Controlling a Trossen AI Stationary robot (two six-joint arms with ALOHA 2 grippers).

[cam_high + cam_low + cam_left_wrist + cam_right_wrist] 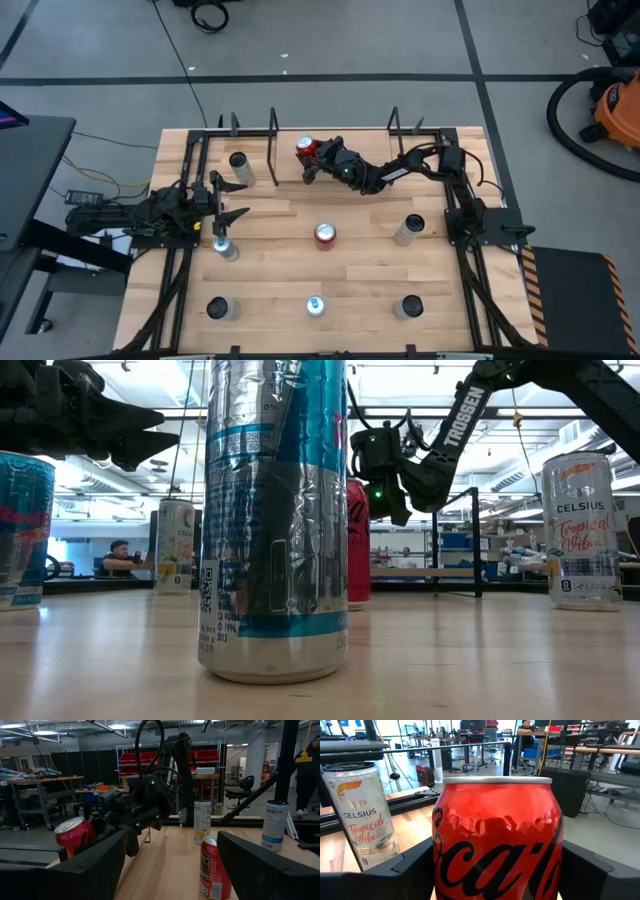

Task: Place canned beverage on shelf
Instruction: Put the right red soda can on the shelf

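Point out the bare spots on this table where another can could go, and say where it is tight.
Bare wood lies between the middle red can and the right silver can, and between that red can and the front can. It is tight at the shelf, where the right tool brackets a red can beside a silver can.

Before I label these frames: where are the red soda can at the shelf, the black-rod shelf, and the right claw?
Red aluminium soda can (497,845): right wrist view, printed side.
Black-rod wooden shelf (274,130): high view, upright rod.
Right claw (309,155): high view, between fingertips.
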